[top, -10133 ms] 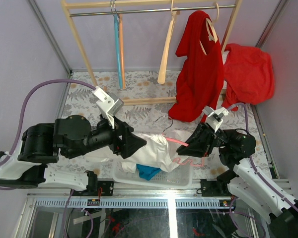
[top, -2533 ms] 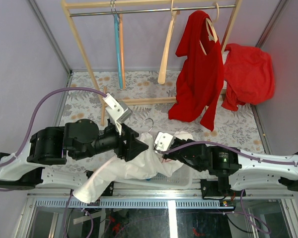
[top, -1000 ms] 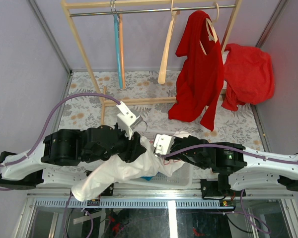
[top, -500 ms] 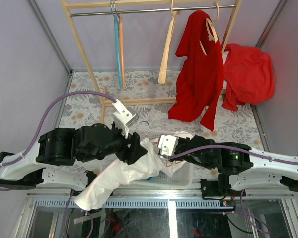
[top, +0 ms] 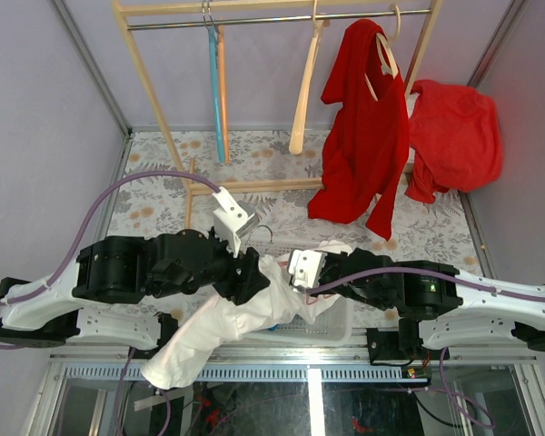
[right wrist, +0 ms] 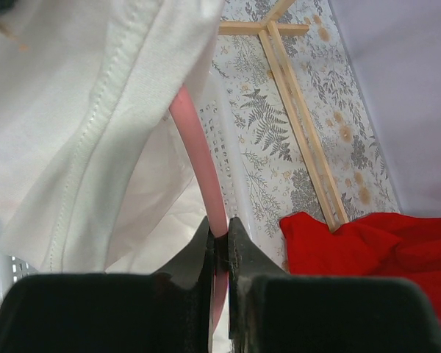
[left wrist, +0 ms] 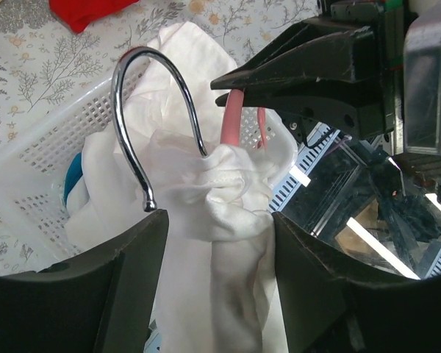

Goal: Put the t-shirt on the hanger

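Mid-threading: I am clamping the hanger (right wrist: pixel 198 162) in right fingers (right wrist: pixel 197 294), closing on the t-shirt (left wrist: pixel 228 220) with left fingers (left wrist: pixel 125 287); shoulders need seating next.

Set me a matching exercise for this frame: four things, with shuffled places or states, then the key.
1. t-shirt
2. hanger
3. blue cloth
4. red garment

A. draped on the rack
B. pinched in the right claw
C. inside the white basket
D. bunched below the metal hook

Pairs: 1-D, 2-B, 3-C, 4-A.
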